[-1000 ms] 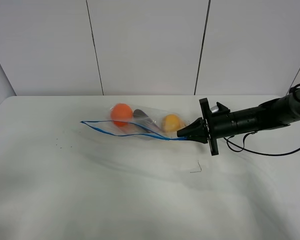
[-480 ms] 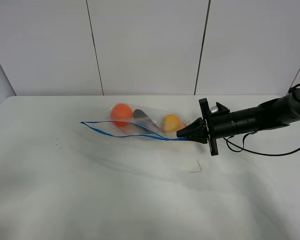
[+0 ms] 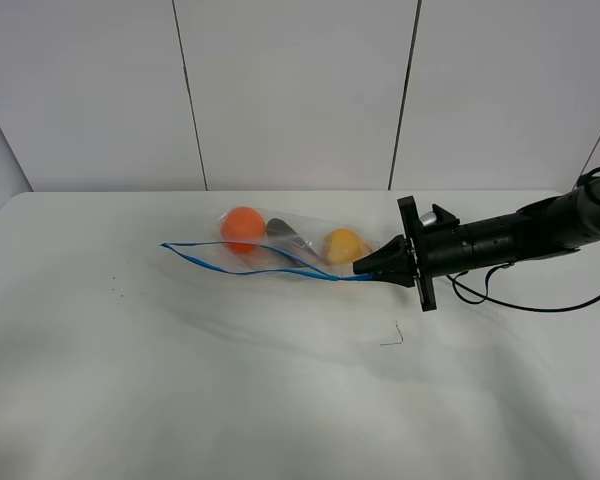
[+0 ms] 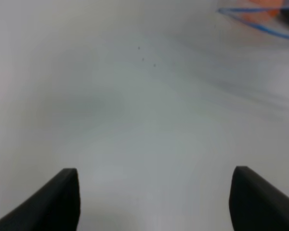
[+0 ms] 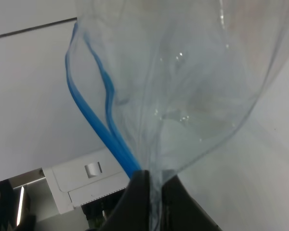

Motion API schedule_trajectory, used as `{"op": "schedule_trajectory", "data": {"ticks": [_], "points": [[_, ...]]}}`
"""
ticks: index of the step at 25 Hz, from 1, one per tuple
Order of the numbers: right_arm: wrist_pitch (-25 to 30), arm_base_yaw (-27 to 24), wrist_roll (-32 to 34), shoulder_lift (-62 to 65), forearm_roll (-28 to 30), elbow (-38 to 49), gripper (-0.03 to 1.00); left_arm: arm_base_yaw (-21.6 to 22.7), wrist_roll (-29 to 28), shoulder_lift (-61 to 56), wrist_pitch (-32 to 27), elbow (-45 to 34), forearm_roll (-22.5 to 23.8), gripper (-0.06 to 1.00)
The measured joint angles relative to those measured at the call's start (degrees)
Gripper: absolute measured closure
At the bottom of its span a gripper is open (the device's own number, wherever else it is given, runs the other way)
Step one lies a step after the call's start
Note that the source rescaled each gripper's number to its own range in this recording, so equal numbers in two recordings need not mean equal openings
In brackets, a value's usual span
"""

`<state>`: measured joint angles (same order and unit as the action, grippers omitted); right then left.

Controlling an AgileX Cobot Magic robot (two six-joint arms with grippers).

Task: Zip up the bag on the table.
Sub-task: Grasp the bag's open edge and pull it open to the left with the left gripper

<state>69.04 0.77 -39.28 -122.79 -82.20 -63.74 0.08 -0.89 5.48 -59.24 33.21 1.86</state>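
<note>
The clear bag (image 3: 280, 250) lies on the white table (image 3: 180, 380) at the back middle, with an orange ball (image 3: 243, 227), a yellow ball (image 3: 345, 245) and a dark piece showing through. Its blue zipper strip (image 3: 240, 265) runs along the near edge, its two sides apart in the middle. My right gripper (image 3: 362, 269) is shut on the bag's right end at the zipper; the right wrist view shows the film and blue strip (image 5: 98, 125) pinched between the fingers (image 5: 139, 199). My left gripper (image 4: 154, 192) is open over bare table, with the bag's corner (image 4: 260, 19) far off.
A white panelled wall (image 3: 300, 90) stands behind the table. A few dark specks (image 3: 120, 291) and a thin dark mark (image 3: 392, 338) lie on the tabletop. A black cable (image 3: 540, 300) trails from the right arm.
</note>
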Motion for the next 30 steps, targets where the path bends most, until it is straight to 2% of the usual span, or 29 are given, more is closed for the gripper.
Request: {"op": "schedule_trajectory", "data": {"ticks": [4, 7, 9, 12, 16, 19, 22, 25, 27, 30], "points": [[0.0, 0.0, 0.0, 0.0, -0.2, 0.0, 0.97, 0.0, 2.0, 12.3, 2.1, 8.3, -0.1, -0.06], [0.0, 0.0, 0.0, 0.0, -0.5, 0.0, 0.97, 0.0, 10.7, 21.4, 6.5, 13.1, 0.0, -0.06], [0.0, 0.0, 0.0, 0.0, -0.5, 0.0, 0.97, 0.0, 20.1, 27.2, 10.7, 14.9, 0.0, -0.06], [0.0, 0.0, 0.0, 0.0, -0.6, 0.0, 0.97, 0.0, 36.1, 34.6, 20.5, 15.2, 0.0, -0.06], [0.0, 0.0, 0.0, 0.0, -0.7, 0.0, 0.97, 0.0, 58.6, 43.5, 36.6, 15.2, 0.0, -0.06], [0.0, 0.0, 0.0, 0.0, -0.7, 0.0, 0.97, -0.2, 70.0, 49.6, 51.9, 15.2, 0.0, -0.05], [0.0, 0.0, 0.0, 0.0, -0.7, 0.0, 0.97, -1.7, 74.8, 55.5, 68.8, 15.2, 0.4, -0.05], [0.0, 0.0, 0.0, 0.0, -0.8, 0.0, 0.97, -5.0, 76.0, 61.0, 81.0, 15.2, 2.2, -0.05], [0.0, 0.0, 0.0, 0.0, -0.9, 0.0, 0.97, -8.3, 76.1, 64.4, 85.1, 15.2, 3.7, -0.05], [0.0, 0.0, 0.0, 0.0, -0.9, 0.0, 0.97, -14.4, 75.6, 68.7, 87.0, 15.2, 5.1, -0.05]]}}
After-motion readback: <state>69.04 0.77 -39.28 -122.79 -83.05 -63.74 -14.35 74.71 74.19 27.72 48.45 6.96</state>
